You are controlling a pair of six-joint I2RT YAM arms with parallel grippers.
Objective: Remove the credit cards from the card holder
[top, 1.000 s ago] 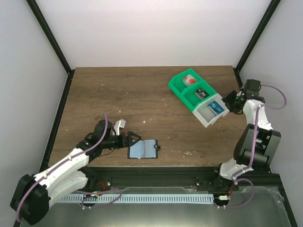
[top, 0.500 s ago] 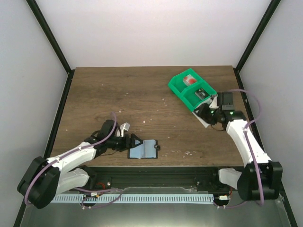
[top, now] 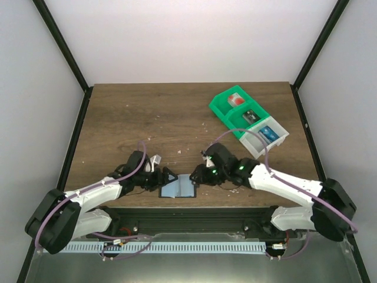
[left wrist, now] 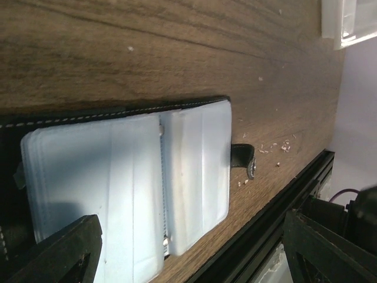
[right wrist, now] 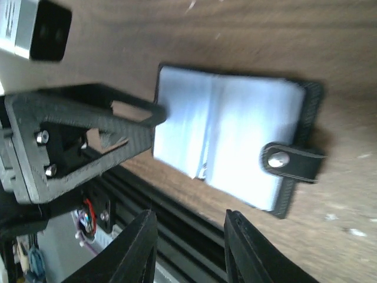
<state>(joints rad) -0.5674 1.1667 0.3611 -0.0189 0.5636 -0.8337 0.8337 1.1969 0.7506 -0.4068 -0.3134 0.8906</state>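
The card holder [top: 178, 187] is lying open and flat on the wooden table [top: 147, 118], close to its near edge, with both pale blue-grey panels facing up and its small black tab [right wrist: 293, 162] sticking out past the right-hand panel. The left gripper [top: 166, 178] is sitting low at the holder's left edge with its jaws spread wide. In the left wrist view the two fingers [left wrist: 65, 250] are standing far apart with the left panel reaching in between them, and nothing is being pinched. From the right wrist view, one tip of that claw is lying right at the middle of the left panel's outer edge, though whether it is actually touching is unclear. The right gripper [top: 196, 177] is hovering over the opposite side, just beside the tab. Its fingers [right wrist: 138, 247] are showing partly apart with only the table edge between them, and the holder is lying just beyond their tips. The green-and-white bin [top: 222, 106] is standing well apart, toward the far right.
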